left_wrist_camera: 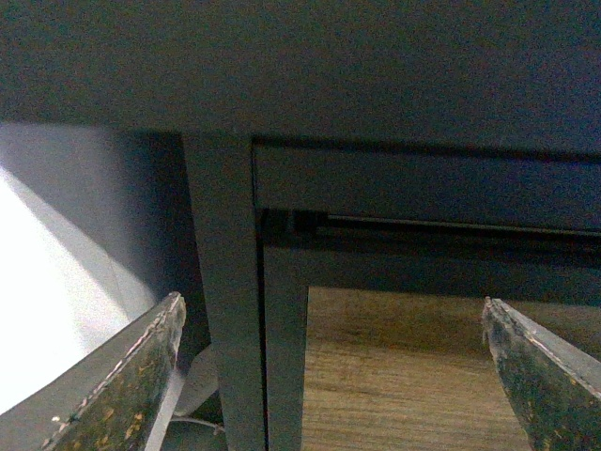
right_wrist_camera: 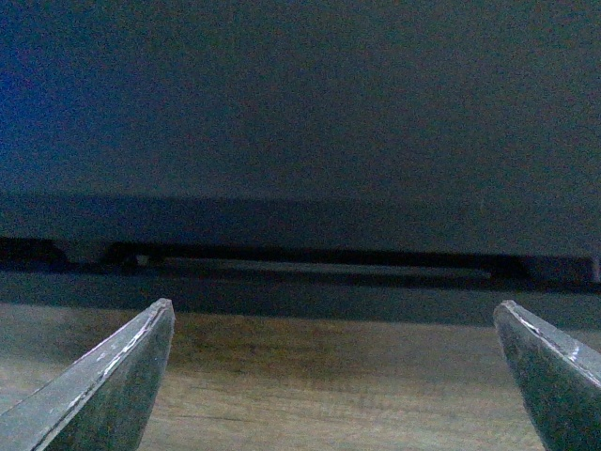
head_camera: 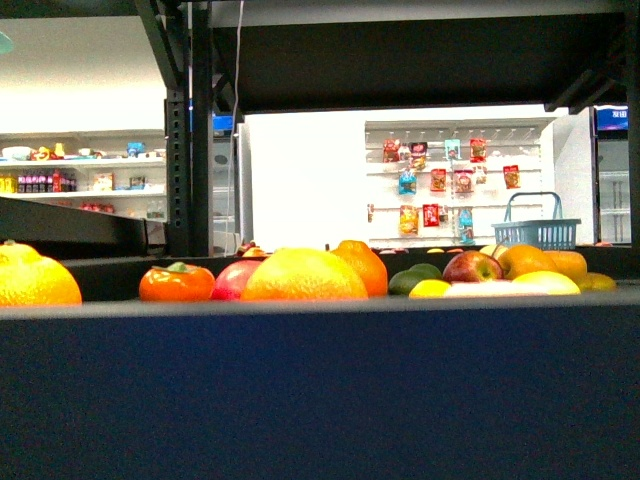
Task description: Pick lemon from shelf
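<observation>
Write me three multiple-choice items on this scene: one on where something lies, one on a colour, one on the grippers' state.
1. In the front view, on which side of the large yellow fruit does the lemon lie on the shelf?
A. To its left
B. To its right
C. On top of it

2. What colour is the basket seen beyond the fruit?
A. Red
B. Black
C. Pale blue

3. What state are the left gripper and right gripper in?
A. Both open, holding nothing
B. Both shut on the lemon
C. Left open, right shut

Answers:
1 B: the small bright yellow lemon sits right of the big fruit, near the red apple.
2 C: its mesh and handle show pale blue.
3 A: each wrist view shows the jaws wide apart with nothing between them.
</observation>
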Motion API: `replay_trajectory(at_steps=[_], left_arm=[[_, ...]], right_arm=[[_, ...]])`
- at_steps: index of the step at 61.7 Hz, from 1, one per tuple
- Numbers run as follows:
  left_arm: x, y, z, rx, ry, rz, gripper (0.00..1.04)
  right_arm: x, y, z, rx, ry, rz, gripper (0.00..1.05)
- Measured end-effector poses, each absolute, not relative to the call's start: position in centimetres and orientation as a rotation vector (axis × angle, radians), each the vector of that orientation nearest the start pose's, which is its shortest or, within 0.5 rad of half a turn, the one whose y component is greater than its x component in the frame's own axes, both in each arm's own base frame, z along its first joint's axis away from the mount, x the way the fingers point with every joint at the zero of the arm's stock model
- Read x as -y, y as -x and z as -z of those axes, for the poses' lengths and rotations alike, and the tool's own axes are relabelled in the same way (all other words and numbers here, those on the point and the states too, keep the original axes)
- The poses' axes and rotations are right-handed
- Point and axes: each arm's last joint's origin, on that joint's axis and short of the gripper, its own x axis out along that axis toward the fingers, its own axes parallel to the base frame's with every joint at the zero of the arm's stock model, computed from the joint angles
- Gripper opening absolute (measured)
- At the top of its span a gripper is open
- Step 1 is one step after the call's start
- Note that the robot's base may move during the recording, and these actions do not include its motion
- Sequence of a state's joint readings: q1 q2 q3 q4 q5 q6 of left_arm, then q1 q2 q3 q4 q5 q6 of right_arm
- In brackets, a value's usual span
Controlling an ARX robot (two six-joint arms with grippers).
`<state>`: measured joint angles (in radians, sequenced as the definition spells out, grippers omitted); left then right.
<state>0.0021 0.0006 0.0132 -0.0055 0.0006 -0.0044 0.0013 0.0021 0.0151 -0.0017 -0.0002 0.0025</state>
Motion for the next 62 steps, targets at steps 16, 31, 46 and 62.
replay_trajectory(at_steps=[16, 31, 46, 62], left_arm=[[-0.02, -9.69, -16.74, 0.007, 0.004, -0.002, 0.97], [-0.02, -9.69, -16.74, 0.007, 0.004, -0.002, 0.97], [-0.02, -9.69, -16.74, 0.007, 0.004, -0.002, 0.97], [-0.02, -9.69, -16.74, 0.007, 0.004, -0.002, 0.97]], right_arm=[[-0.01, -9.69, -16.83, 0.011, -0.002, -0.002, 1.02], [-0.01, -9.69, -16.83, 0.011, -0.003, -0.002, 1.02], [-0.01, -9.69, -16.83, 0.011, -0.002, -0.002, 1.02], [-0.01, -9.69, -16.83, 0.011, -0.003, -0.002, 1.02]])
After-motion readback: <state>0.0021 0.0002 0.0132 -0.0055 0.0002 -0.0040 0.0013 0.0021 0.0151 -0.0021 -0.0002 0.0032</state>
